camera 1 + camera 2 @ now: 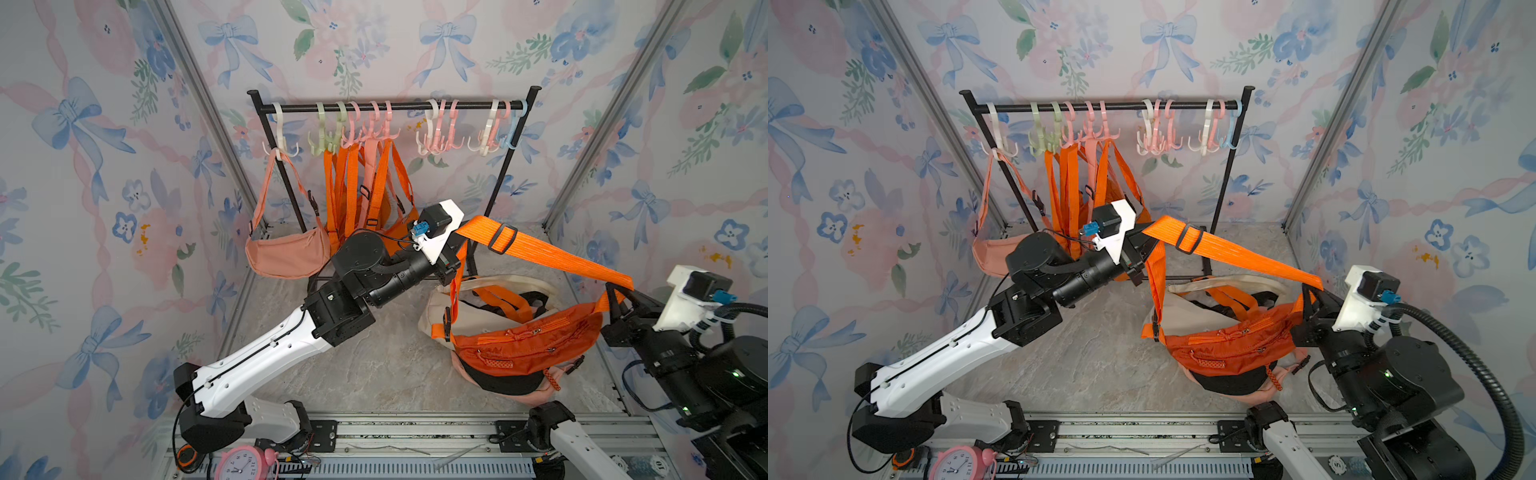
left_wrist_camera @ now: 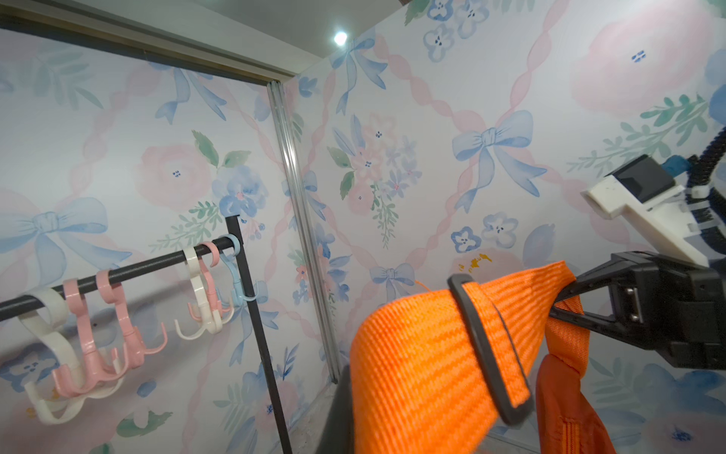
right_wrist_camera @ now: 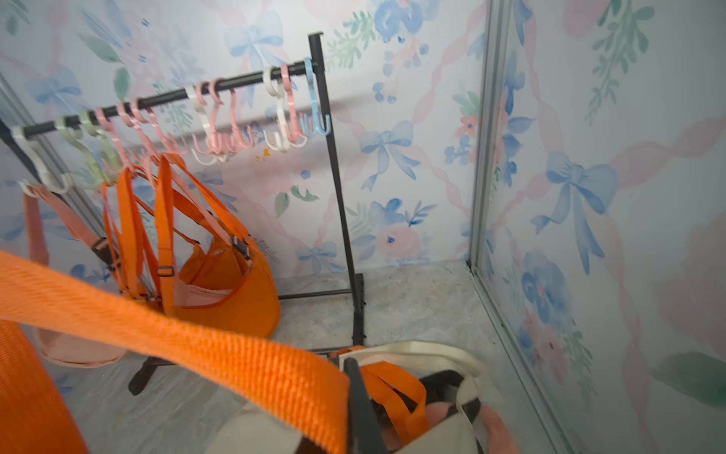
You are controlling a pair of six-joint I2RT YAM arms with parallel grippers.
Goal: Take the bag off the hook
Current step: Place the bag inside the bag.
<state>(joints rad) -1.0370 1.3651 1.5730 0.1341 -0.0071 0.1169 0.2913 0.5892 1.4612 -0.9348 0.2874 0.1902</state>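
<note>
Clamped tight on the orange strap [image 1: 561,255] with the left gripper [image 1: 457,246], forearm stretched toward the rack [image 1: 390,107]. Pinched shut on the same strap's other end with the right gripper [image 1: 619,293], just beside the orange bag [image 1: 523,345]. Hangs clear of the hooks [image 1: 436,137], sagging over a pile of other bags [image 1: 509,384]. Can read numerals on the pink clock [image 1: 237,464].

- A robot test cell in a lab, dressed as a closet: floral wallpaper panels [image 1: 104,166] sit in bare aluminium frame posts [image 1: 203,95].
- A black garment rack [image 1: 407,107] with plastic hooks [image 1: 434,141] stands on a marble-pattern floor [image 1: 395,374].
- Robot arms [image 1: 257,365] mount on a slotted rail [image 1: 415,432], beside a pink alarm clock [image 1: 239,463].
</note>
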